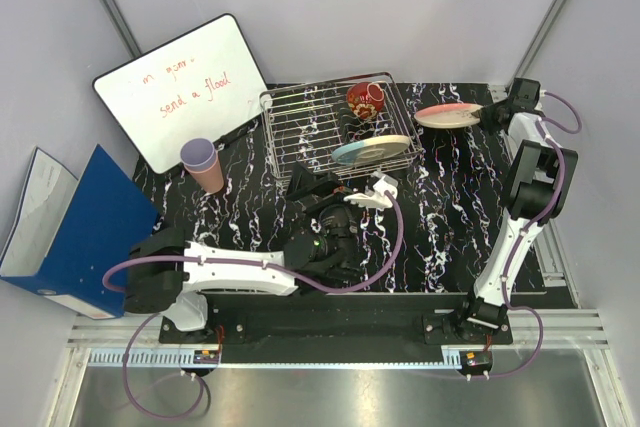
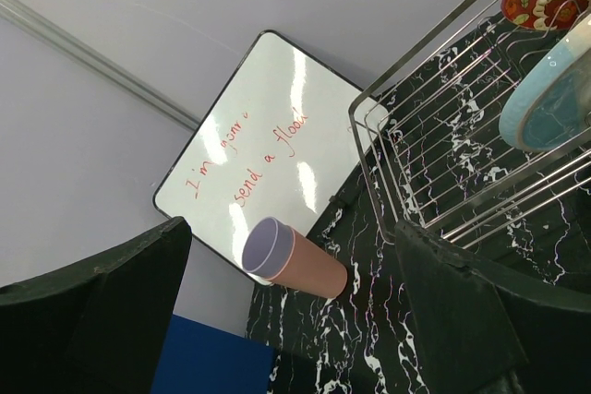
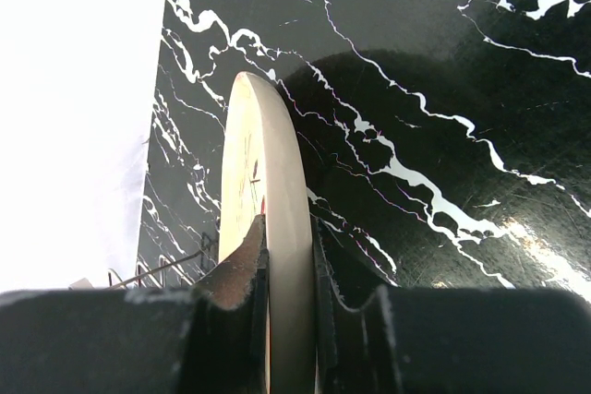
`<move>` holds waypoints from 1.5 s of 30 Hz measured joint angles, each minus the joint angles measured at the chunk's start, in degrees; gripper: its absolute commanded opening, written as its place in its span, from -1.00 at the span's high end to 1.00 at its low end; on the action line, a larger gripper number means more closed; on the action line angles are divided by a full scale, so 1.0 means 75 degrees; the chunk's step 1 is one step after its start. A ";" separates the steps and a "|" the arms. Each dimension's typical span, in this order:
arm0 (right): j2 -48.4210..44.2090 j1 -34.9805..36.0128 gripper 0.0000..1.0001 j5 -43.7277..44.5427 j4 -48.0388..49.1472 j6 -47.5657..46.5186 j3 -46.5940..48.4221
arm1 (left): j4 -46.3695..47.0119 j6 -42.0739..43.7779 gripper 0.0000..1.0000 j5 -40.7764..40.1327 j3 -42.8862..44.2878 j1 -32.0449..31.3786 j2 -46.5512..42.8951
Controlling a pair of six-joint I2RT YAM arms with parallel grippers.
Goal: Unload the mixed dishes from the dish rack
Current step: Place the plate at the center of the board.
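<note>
The silver wire dish rack (image 1: 310,122) stands at the back middle of the table. In it a glossy red patterned bowl (image 1: 366,99) sits at the far right, and a light-blue plate (image 1: 372,150) leans at its near right edge. My right gripper (image 1: 490,107) is shut on the rim of a pink plate (image 1: 447,115), held tilted up just right of the rack; the right wrist view shows the plate (image 3: 272,200) edge-on between the fingers. A salmon-pink cup (image 1: 210,175) with a lavender cup (image 1: 197,154) nested inside stands left of the rack. My left gripper (image 1: 312,185) is open and empty near the rack's front.
A whiteboard (image 1: 185,87) with red writing leans at the back left behind the cups. A blue folder (image 1: 80,232) lies off the table's left edge. In the left wrist view the rack (image 2: 434,154) is to the right and the cups (image 2: 295,260) straight ahead.
</note>
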 measured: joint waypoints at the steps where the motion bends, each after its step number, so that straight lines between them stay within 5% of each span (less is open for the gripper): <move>1: 0.0000 0.0000 0.85 0.0000 0.0003 -0.0006 -0.0003 | 0.0000 0.0009 -0.98 0.0000 0.0026 0.0000 0.0012; 16: -0.0399 0.0000 0.80 -0.0312 0.0216 0.0175 -0.0819 | 0.0000 0.0105 -0.98 0.0000 0.0070 -0.0175 0.0015; 20: -0.0545 0.0000 0.50 -0.0551 0.0318 0.0393 -0.1180 | 0.0000 0.0105 -0.98 0.0000 0.0070 -0.0271 0.0015; 33: -0.0452 -0.0009 0.20 -0.0807 0.0408 0.0475 -0.1574 | 0.0000 0.0102 -0.98 0.0000 0.0067 -0.0425 0.0015; 40: -0.0085 -0.0020 -0.29 -0.1055 0.0271 0.0513 -0.1480 | 0.0000 0.0108 -0.98 0.0000 0.0067 -0.0425 0.0020; 45: 0.0050 0.0000 -0.40 -0.1212 0.0079 0.0571 -0.1189 | 0.0000 0.0128 -0.98 -0.0003 0.0070 -0.0425 0.0099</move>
